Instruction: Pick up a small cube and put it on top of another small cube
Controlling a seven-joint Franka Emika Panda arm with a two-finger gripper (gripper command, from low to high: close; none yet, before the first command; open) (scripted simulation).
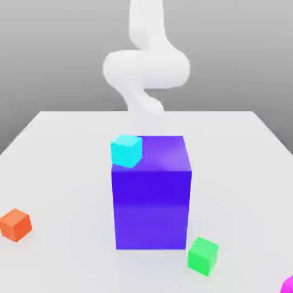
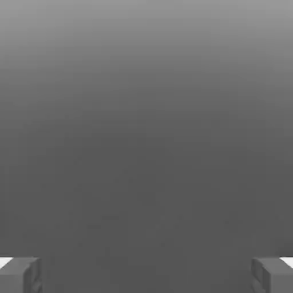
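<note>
Exterior view: cyan cube (image 1: 126, 151) atop blue block (image 1: 151, 200)

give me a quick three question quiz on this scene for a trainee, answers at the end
1. Multiple choice: which cube lies nearest the exterior view's left edge? a) green b) orange c) cyan
2. True or false: the gripper is closed on a cube.
3. Fill in: the big block is coloured ____.

Key:
1. b, the orange cube.
2. False; the gripper is open, with nothing between its fingers.
3. Blue; the big block stands on the table.
</note>
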